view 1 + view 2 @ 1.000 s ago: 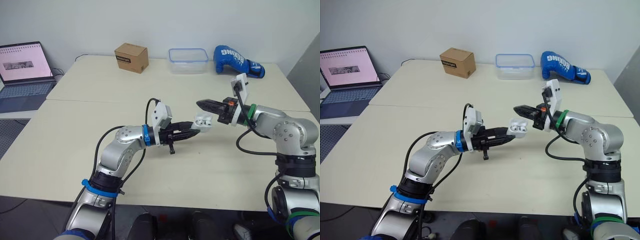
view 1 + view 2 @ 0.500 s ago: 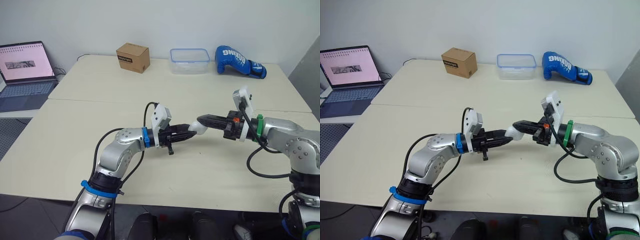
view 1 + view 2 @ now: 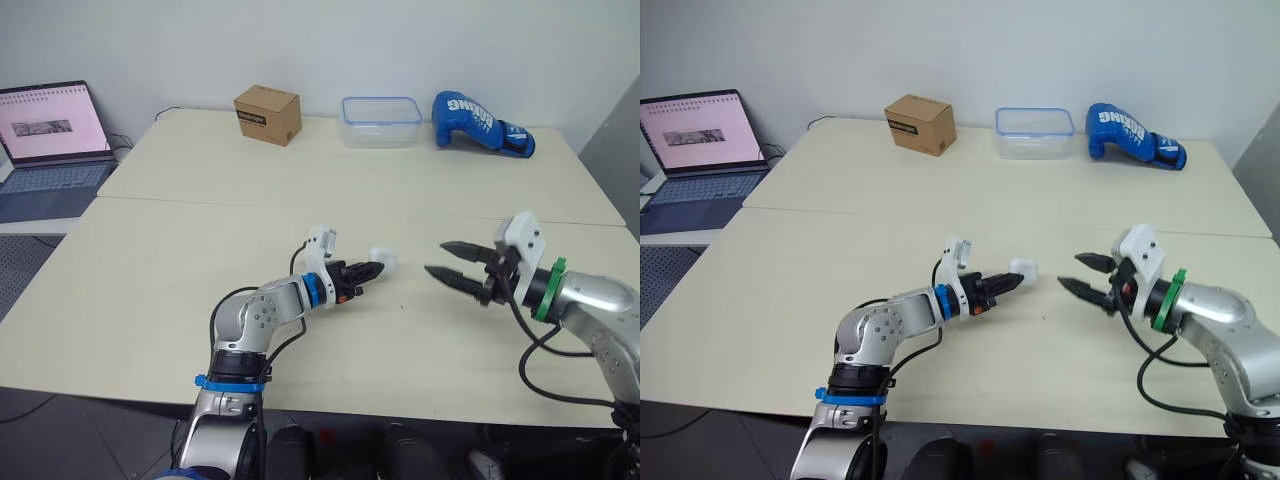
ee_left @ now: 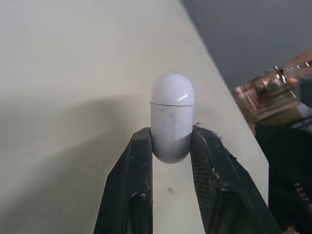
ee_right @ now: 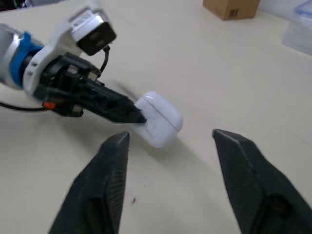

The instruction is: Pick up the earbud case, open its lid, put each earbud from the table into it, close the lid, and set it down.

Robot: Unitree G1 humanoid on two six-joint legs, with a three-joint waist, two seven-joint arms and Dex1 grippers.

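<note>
Left gripper (image 3: 366, 270) is clamped on the lower end of the white earbud case (image 3: 384, 260), its two black fingers (image 4: 141, 161) pinching it from either side. The lid is closed, its seam plain in the left wrist view. The case is low over the table (image 3: 200, 230), near the middle; I cannot tell if it touches the surface. Right gripper (image 3: 438, 258) faces the case from a little apart, fingers spread wide, holding nothing. Along the far edge stand a cardboard box (image 3: 267, 113), a clear plastic container (image 3: 379, 120) and a blue boxing glove (image 3: 480, 123)
</note>
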